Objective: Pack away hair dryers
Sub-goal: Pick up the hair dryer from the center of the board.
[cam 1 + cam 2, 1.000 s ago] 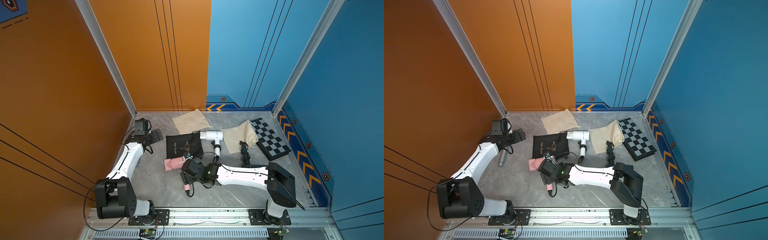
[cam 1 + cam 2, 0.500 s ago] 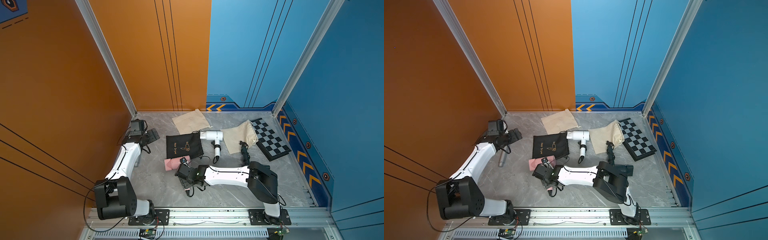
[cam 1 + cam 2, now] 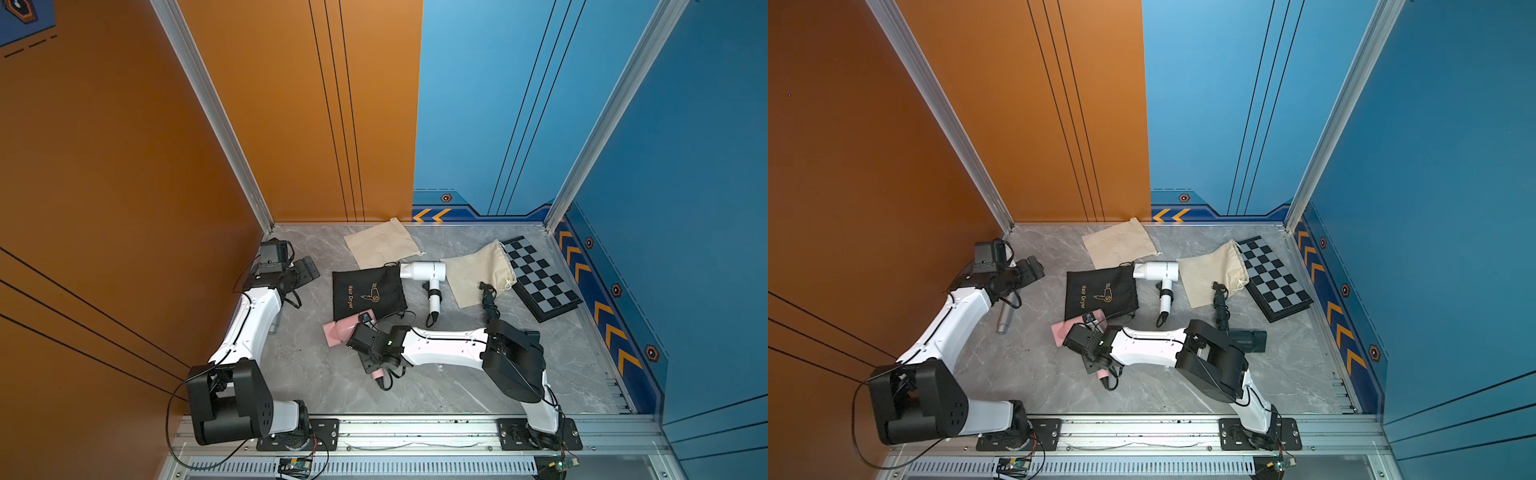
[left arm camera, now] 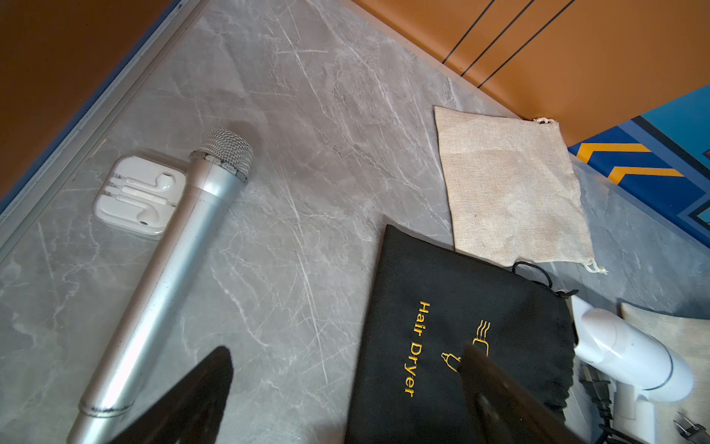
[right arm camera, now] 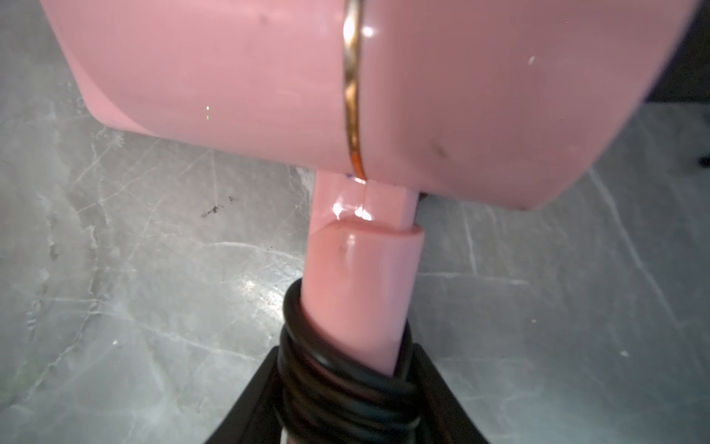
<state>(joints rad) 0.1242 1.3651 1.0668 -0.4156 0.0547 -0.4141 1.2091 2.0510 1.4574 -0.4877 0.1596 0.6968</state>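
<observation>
Right claw [image 5: 345, 407] closed onto pink dryer [image 5: 238, 77].

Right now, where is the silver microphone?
In the left wrist view, the silver microphone lies against a white earphone case near the orange wall, on the robot's left.

Beyond my left gripper [image 3: 306, 271] I see an orange panel wall [image 3: 124, 166] meeting an aluminium corner post [image 3: 216, 116]. Well off to that gripper's right the walls turn blue [image 3: 685, 166], edged low with yellow chevrons [image 3: 604, 316]. Beneath it lies a grey marble-patterned tabletop [image 3: 316, 374], evenly lit.
</observation>
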